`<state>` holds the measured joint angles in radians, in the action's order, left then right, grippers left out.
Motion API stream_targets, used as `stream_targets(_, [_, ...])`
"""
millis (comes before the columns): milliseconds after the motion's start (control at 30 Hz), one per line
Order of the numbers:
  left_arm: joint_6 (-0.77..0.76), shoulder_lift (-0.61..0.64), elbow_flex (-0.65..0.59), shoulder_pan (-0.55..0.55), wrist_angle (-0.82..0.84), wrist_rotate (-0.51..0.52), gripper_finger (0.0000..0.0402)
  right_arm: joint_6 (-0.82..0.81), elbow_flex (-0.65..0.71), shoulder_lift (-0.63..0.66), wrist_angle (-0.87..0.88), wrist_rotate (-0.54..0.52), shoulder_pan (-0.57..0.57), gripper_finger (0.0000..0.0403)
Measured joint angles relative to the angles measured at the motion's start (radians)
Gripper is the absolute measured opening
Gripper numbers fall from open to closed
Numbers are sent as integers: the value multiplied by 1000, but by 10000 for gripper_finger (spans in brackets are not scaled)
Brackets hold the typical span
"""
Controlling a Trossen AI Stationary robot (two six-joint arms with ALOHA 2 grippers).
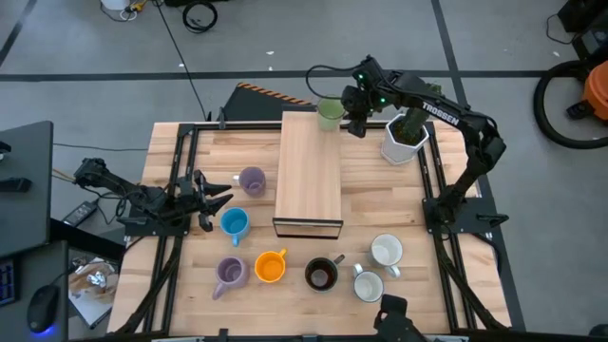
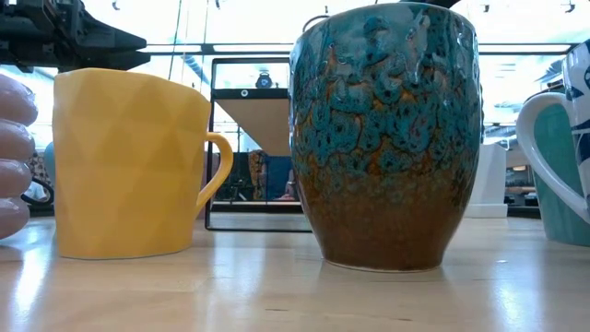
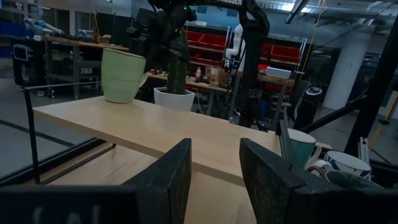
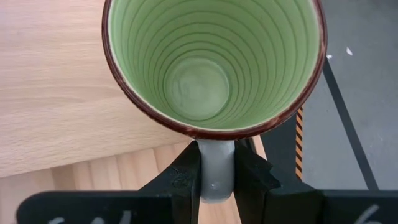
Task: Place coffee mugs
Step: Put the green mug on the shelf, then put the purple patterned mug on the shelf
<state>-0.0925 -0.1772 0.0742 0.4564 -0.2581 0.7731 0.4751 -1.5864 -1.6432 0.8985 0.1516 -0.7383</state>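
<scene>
The right end effector (image 4: 217, 177) was clamped on the green mug (image 4: 214, 65) by its handle, keeping it upright at the raised wooden shelf's (image 1: 309, 171) far corner, while the left end effector (image 1: 220, 197) waited part-open, empty.

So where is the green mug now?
In the high view, the green mug sits at the far right corner of the raised wooden shelf, its handle held by the right tool.
</scene>
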Motion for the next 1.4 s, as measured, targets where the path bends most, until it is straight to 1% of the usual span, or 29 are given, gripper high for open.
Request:
stream_targets(500, [1, 0, 0, 0, 0, 0, 142, 18, 0, 0, 15, -2, -2, 82])
stream_targets(633, [1, 0, 0, 0, 0, 0, 142, 18, 0, 0, 20, -35, -2, 109])
stream_targets(867, [1, 0, 0, 0, 0, 0, 142, 18, 0, 0, 5, -39, 2, 158])
stream_targets(1400, [0, 0, 0, 0, 1, 0, 142, 7, 0, 0, -7, -57, 3, 212])
